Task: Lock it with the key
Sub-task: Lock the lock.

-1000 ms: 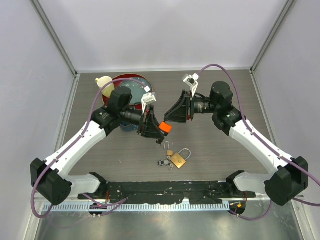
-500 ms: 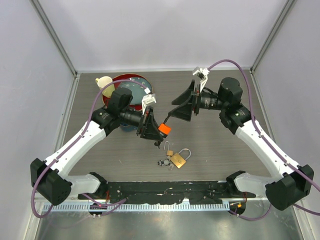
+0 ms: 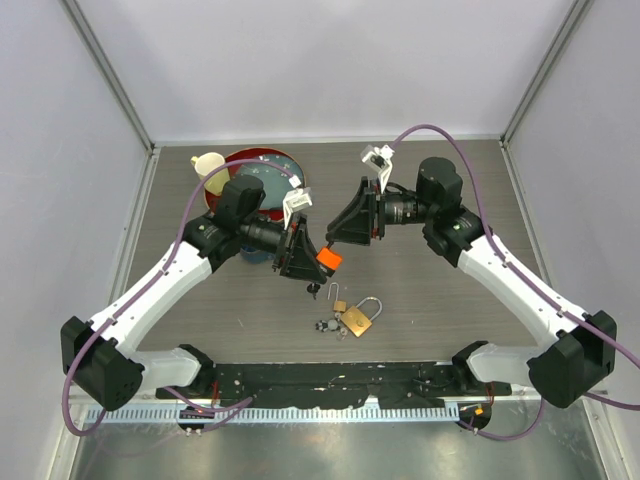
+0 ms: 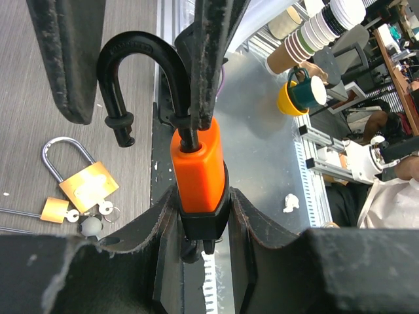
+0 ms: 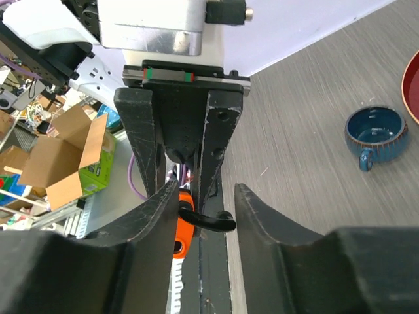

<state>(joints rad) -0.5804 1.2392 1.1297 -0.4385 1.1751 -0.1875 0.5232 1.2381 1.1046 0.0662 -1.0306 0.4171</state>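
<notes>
Between the jaws of the left gripper (image 4: 201,204) we see the padlock (image 4: 196,163); below them on the table (image 3: 250,322) lies a second padlock (image 3: 358,318) beside keys (image 3: 327,325).

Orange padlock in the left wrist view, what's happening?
The left gripper holds the orange padlock by its body, with the black shackle swung open. The right gripper is right at it, fingers either side of the shackle; a grip isn't clear. A brass padlock with keys lies untouched on the table.
</notes>
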